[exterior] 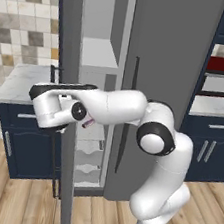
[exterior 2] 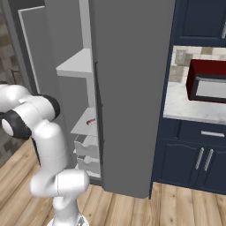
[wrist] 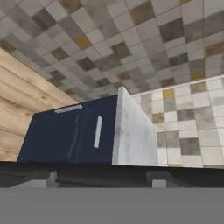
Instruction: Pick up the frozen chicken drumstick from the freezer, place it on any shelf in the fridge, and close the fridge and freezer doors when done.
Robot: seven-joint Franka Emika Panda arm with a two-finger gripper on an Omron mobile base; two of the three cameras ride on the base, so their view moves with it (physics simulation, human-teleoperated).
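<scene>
The freezer (exterior: 99, 54) stands open, and its grey door (exterior: 75, 43) is swung out towards me. My arm reaches left round that door's outer face. There my gripper (wrist: 98, 177) is open by the door's black bar handle (exterior: 53, 73), which runs as a dark band between the fingers in the hand view. The fridge door (exterior: 171, 67) with its long black handle (exterior: 129, 111) is closed, so the fridge shelf is hidden. A pink-purple bar (exterior 2: 90, 121) lies on a freezer shelf above the white drawers (exterior 2: 86, 148). The frozen chicken drumstick is hidden.
A dark blue cabinet with a marble top (exterior: 22, 81) stands left of the freezer door against the tiled wall, and the hand view looks at its top (wrist: 133, 131). To the right are blue cabinets and a red microwave (exterior 2: 207, 81). The floor is wood.
</scene>
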